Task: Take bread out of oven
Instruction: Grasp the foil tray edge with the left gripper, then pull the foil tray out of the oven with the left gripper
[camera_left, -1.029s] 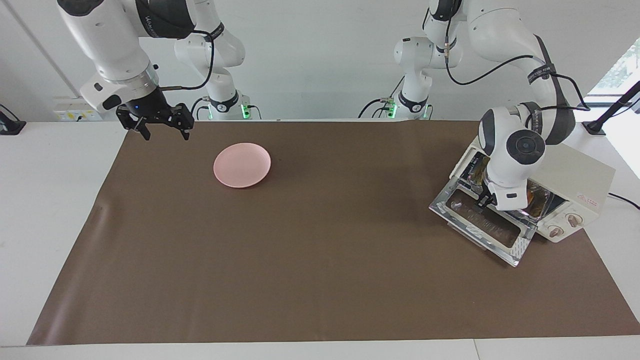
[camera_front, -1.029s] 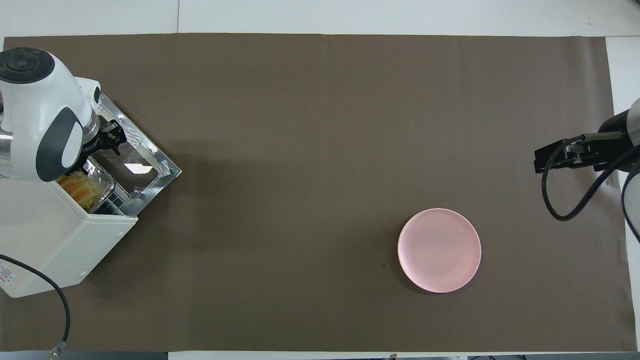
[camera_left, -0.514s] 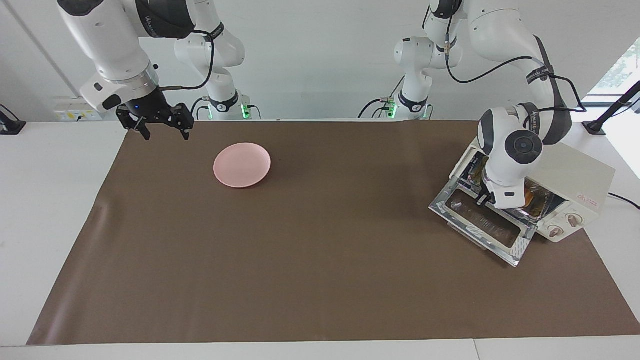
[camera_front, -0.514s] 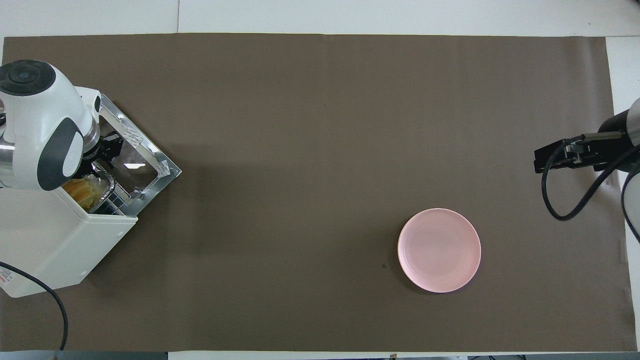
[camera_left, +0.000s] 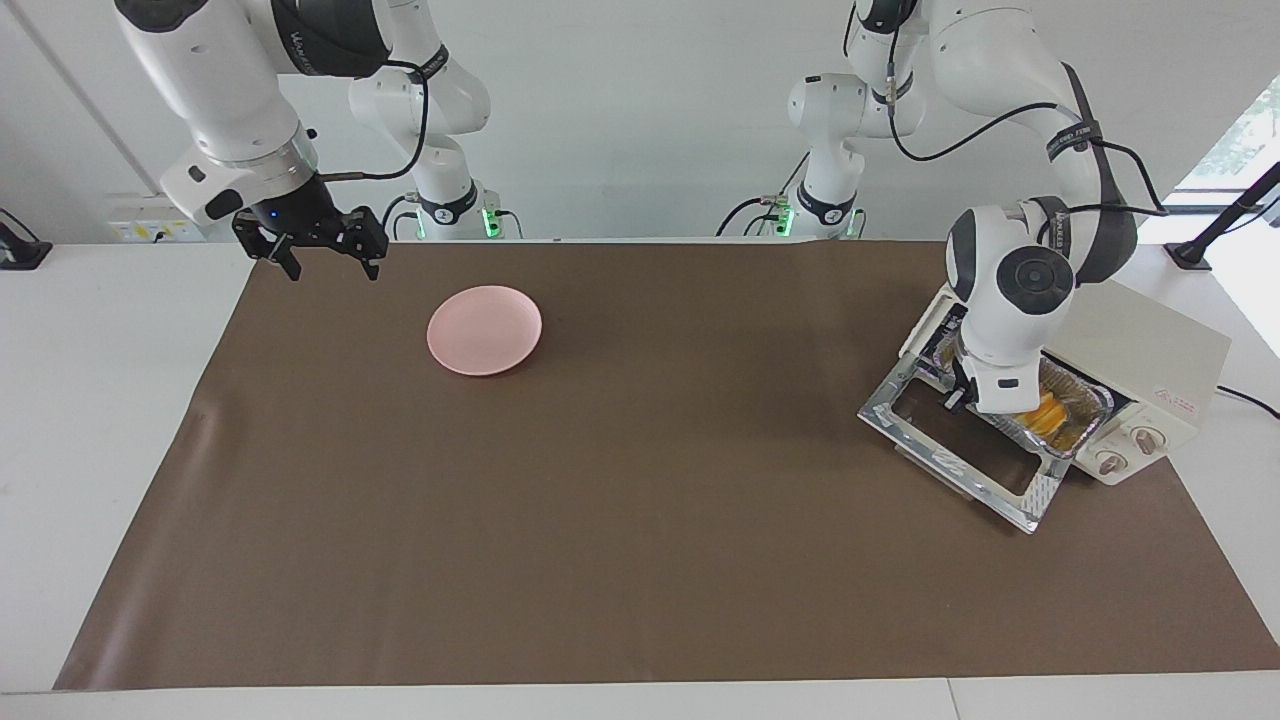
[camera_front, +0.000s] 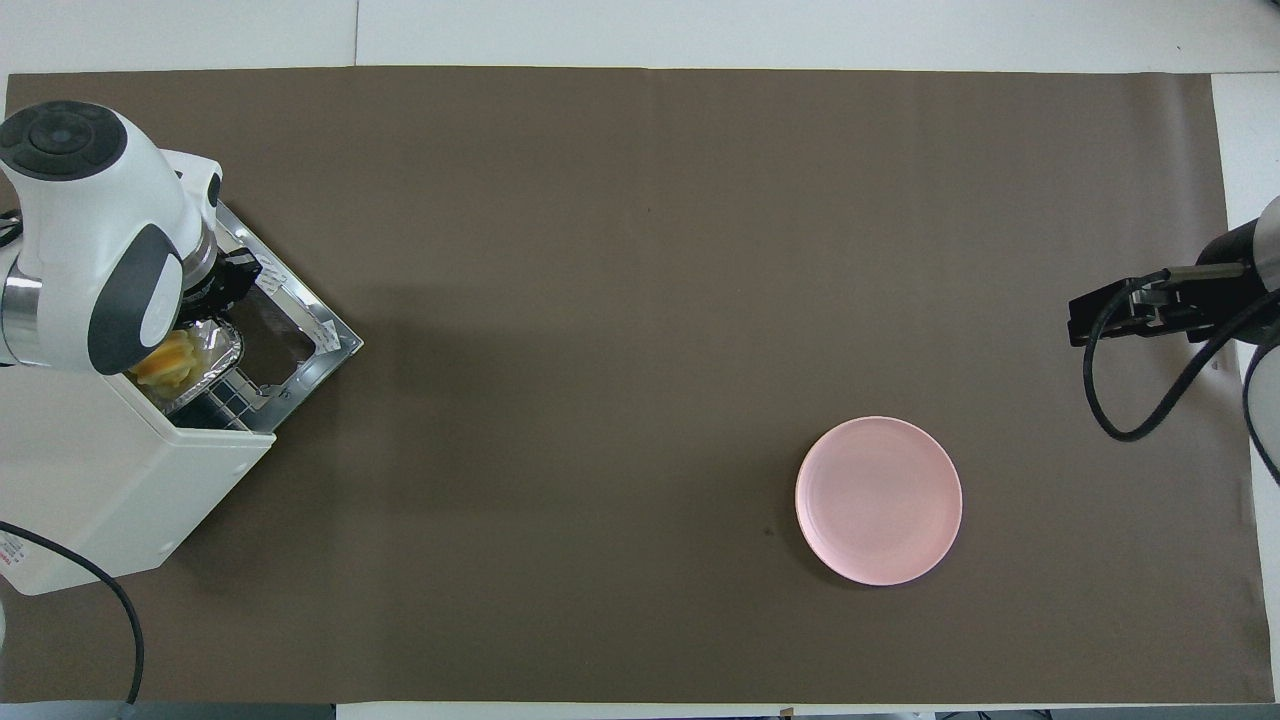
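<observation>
Two arms. The right gripper (camera_left: 332, 270) waits, fingers apart, beside a round pink plate (camera_left: 484, 330). The left gripper (camera_left: 955, 398) is at a crinkled silver foil tray (camera_left: 1092, 408), grip impossible to tell. The ridged golden-yellow bread (camera_left: 1047, 410) lies in that tray at the mouth of the cream-white boxy oven (camera_left: 1150, 350). The step is probably drawing the tray out. Next it must clear the open door.

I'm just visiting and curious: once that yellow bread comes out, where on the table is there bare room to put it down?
Bare brown mat stretches between the pink plate and the oven; the plate has nothing on it. It is crowded at the oven's open door: the left gripper is at the foil tray holding the bread. The right gripper waits beside the plate.
</observation>
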